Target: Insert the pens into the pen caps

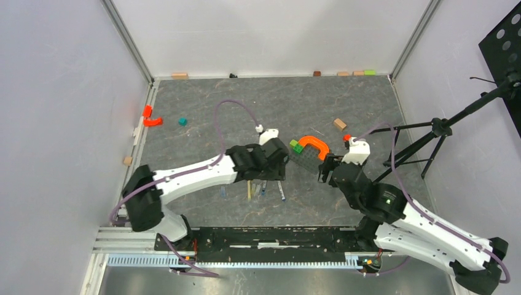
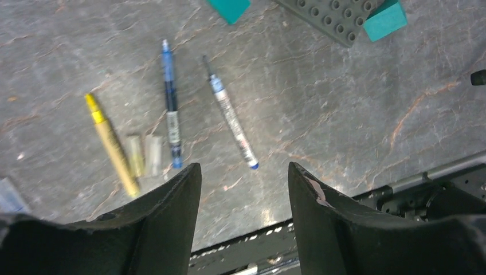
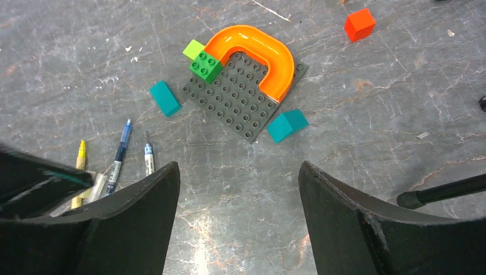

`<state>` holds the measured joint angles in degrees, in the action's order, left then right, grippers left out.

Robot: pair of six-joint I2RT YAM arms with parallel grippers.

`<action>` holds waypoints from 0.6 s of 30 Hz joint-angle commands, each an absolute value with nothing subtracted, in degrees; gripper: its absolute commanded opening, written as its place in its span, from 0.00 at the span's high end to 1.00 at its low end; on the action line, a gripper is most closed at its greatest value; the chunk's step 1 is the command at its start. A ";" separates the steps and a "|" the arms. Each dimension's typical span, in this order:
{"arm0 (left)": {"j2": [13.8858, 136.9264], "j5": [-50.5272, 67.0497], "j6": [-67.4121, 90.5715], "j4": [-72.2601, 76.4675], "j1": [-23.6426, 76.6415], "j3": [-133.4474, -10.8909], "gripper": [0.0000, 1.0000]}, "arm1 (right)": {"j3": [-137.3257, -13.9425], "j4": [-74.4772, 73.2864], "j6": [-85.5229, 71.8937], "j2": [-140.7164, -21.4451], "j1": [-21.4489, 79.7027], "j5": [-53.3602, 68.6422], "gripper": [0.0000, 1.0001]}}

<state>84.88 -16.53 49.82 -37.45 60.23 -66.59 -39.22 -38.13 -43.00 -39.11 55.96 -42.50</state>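
1. Two grippers, both empty: left gripper (image 2: 243, 172) and right gripper (image 3: 238, 172) each have their jaws apart.
2. Just past the left tips lie the yellow pen (image 2: 112, 146), blue pen (image 2: 171, 103) and white pen (image 2: 232, 123), with the pen caps (image 2: 134, 154) between yellow and blue.
3. Bare table (image 2: 344, 114) separates the white pen from the grey plate (image 2: 332, 20); the edge rail (image 2: 412, 177) is near.

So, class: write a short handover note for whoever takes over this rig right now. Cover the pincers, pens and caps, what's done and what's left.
Left pincer: open, empty, hovering by the pens.
Right pincer: open, empty, near the grey studded plate.
Pens: the yellow pen, blue pen and white pen lie side by side on the table, all uncapped.
Caps: two pale caps lie loose between the yellow and blue pens.
Done: nothing capped yet.
Left: grasp a pen and a cap, push them together, repeat.
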 commanded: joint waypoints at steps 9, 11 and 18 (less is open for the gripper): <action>101.30 -30.03 59.02 -42.98 66.26 -79.36 0.38 | -38.77 -43.35 -45.88 -33.85 55.89 -43.53 0.20; 102.13 -30.65 59.71 -42.98 66.27 -78.84 0.37 | -38.30 -43.39 -45.79 -33.36 55.90 -43.12 0.20; 105.59 -31.95 61.35 -42.15 66.40 -77.76 0.42 | -36.92 -42.45 -45.61 -32.87 55.89 -41.46 0.21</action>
<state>103.98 -27.57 57.52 -41.91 66.30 -77.43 -37.50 -43.00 -44.97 -33.12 55.96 -42.24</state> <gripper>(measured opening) 0.600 0.796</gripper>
